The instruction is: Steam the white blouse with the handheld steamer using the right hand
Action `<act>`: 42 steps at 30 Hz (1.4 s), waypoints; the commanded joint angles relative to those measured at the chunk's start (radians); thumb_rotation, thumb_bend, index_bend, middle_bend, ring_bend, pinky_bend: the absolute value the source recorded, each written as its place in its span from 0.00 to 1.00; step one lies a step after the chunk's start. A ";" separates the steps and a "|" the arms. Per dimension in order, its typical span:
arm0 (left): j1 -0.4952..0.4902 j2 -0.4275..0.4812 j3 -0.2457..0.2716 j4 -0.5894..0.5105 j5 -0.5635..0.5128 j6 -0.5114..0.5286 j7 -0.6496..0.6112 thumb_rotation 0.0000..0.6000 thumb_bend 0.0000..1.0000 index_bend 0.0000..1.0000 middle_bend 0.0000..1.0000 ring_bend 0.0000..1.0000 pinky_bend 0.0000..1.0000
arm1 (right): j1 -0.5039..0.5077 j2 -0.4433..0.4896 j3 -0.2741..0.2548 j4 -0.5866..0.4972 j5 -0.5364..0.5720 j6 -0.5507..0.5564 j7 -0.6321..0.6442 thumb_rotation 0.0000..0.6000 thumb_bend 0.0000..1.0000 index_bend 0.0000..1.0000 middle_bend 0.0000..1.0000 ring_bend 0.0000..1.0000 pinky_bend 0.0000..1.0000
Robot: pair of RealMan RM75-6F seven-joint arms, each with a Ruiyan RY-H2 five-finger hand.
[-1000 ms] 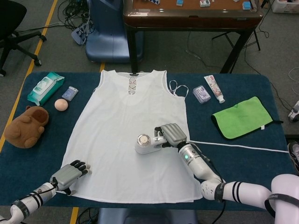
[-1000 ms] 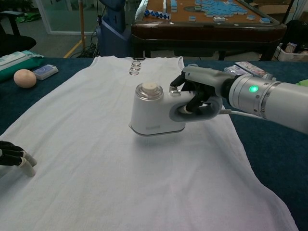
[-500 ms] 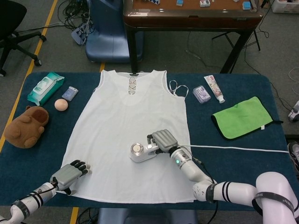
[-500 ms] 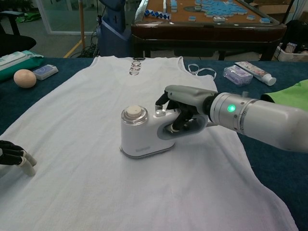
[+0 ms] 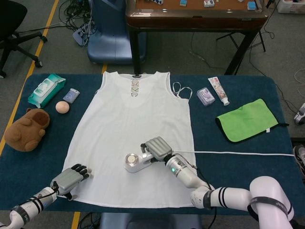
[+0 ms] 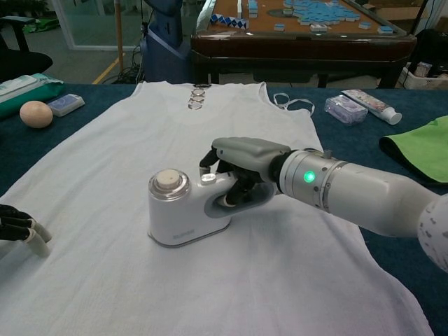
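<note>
The white sleeveless blouse (image 5: pixel 136 119) (image 6: pixel 140 140) lies flat on the blue table, neckline at the far side. My right hand (image 5: pixel 157 148) (image 6: pixel 241 164) grips the handle of the white handheld steamer (image 5: pixel 135 162) (image 6: pixel 182 213), whose base rests on the lower middle of the blouse. A white cord (image 5: pixel 238 152) runs from the steamer to the right across the table. My left hand (image 5: pixel 71 179) (image 6: pixel 17 227) rests at the blouse's lower left hem, fingers extended, holding nothing.
On the left lie a wipes pack (image 5: pixel 46 89), a small blue packet (image 5: pixel 71 95), an egg-like ball (image 5: pixel 62 107) (image 6: pixel 36 113) and a brown plush toy (image 5: pixel 27 129). On the right are a green cloth (image 5: pixel 248 119), a tube (image 5: pixel 218 90) and a small clear packet (image 5: pixel 206 96).
My right hand has drawn the steamer down the blouse toward the near hem and slightly left. The left hand has stayed in place.
</note>
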 commanded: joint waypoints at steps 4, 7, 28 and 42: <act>-0.002 -0.001 0.001 -0.004 -0.010 -0.002 0.011 0.95 0.19 0.18 0.10 0.05 0.03 | 0.017 -0.020 -0.003 0.003 -0.030 -0.006 -0.001 1.00 0.51 0.83 0.86 0.88 0.84; -0.003 -0.002 0.001 -0.006 -0.016 -0.004 0.017 0.95 0.19 0.18 0.10 0.05 0.03 | 0.018 -0.021 -0.002 0.009 -0.037 -0.001 -0.007 1.00 0.51 0.83 0.86 0.88 0.84; -0.008 -0.003 0.005 -0.021 -0.032 -0.002 0.046 0.96 0.19 0.18 0.10 0.05 0.03 | -0.032 0.066 -0.014 0.001 -0.067 0.052 -0.002 1.00 0.51 0.83 0.86 0.88 0.84; -0.009 -0.005 0.007 -0.019 -0.035 0.001 0.047 0.95 0.19 0.18 0.10 0.05 0.03 | -0.014 0.015 -0.054 -0.037 -0.137 0.031 -0.016 1.00 0.51 0.83 0.86 0.88 0.84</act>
